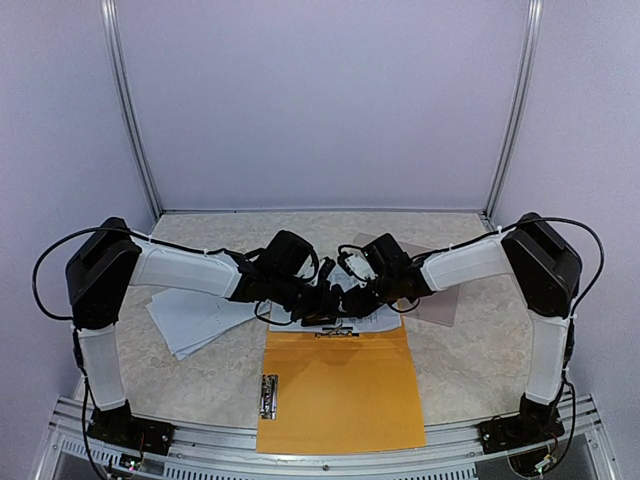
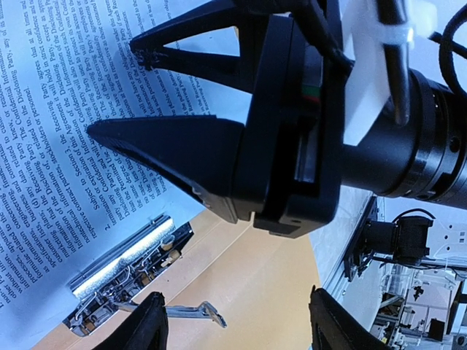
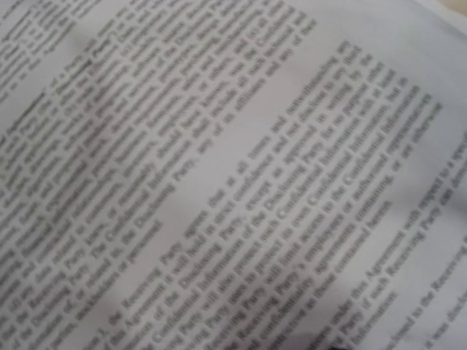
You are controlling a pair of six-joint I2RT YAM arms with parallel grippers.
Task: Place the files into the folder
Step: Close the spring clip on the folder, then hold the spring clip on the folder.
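Left wrist, R fingers over files

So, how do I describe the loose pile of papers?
Find the orange folder at the near edge of the table. Left of its far corner, under the left arm, lies a fanned pile of white sheets. Unlike the sheet at the folder's far edge, it rests off the folder.

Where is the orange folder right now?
In the top view the orange folder lies flat at the near middle of the table, with loose printed sheets off its far left corner and a taupe cover off its far right.
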